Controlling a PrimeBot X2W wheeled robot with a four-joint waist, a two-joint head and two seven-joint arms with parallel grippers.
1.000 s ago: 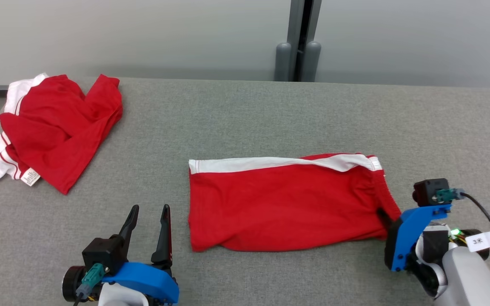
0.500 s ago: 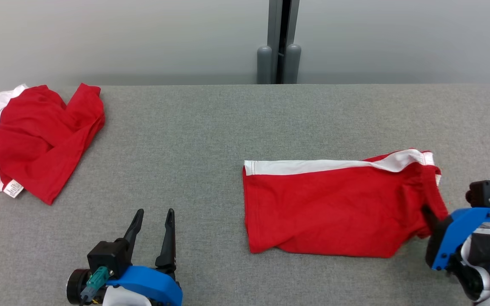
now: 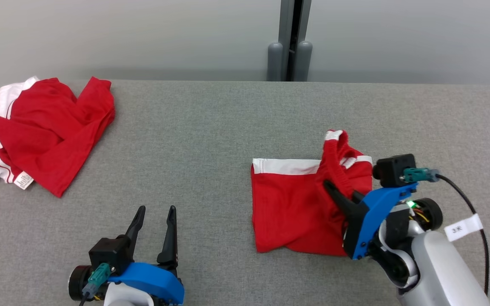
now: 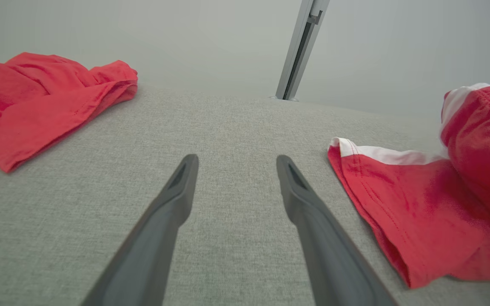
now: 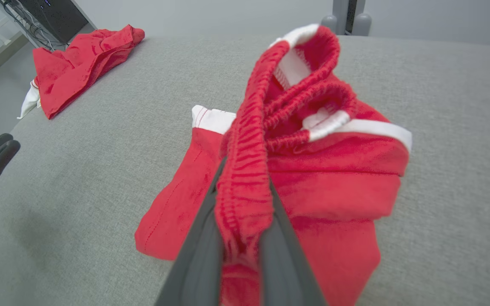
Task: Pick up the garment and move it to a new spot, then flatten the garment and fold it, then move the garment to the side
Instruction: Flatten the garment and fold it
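The garment (image 3: 289,212): red shorts w/ a white side stripe along the far edge and a ribbed elastic waistband. Lies on the table (image 3: 211,136), right of centre, toward the near side. Left part is flat on the surface, hem end pointing left, near edge a bit rumpled. Right part, i.e. the waistband end, is raised off the table and drawn up over the flat part, bunched in loops w/ white inner bits showing. Waistband is pinched between the fingers of the right end effector (image 3: 329,187).
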